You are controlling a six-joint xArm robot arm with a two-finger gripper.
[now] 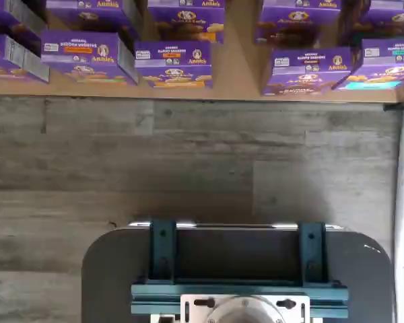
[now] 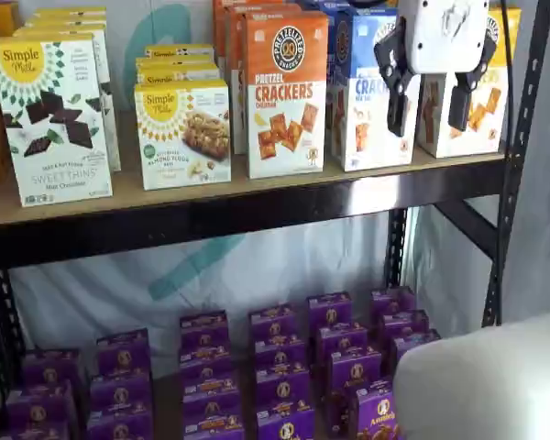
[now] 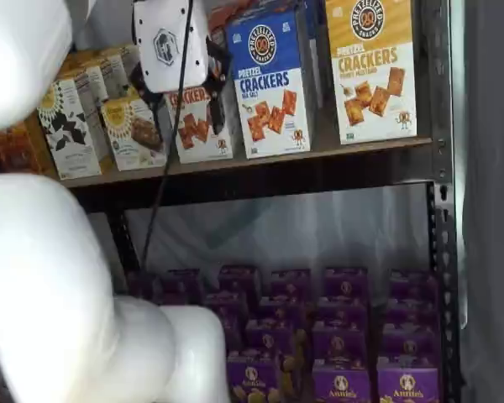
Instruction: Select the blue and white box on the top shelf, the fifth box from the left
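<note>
Starting at the left of the top shelf (image 2: 238, 206), you've got two Simple Mills boxes (image 2: 53, 119), then the orange cheddar box (image 2: 286, 92). They stand faces out, right at the front rail, so they're easy to pull forward. The blue and white box (image 3: 273, 84) sits squeezed between the cheddar one and the yellow and white box (image 3: 372, 67), so there's little side room. Your gripper (image 2: 431, 105) hangs in front of it at about 3 o'clock, fingers plainly apart and empty. The space out front looks free.
</note>
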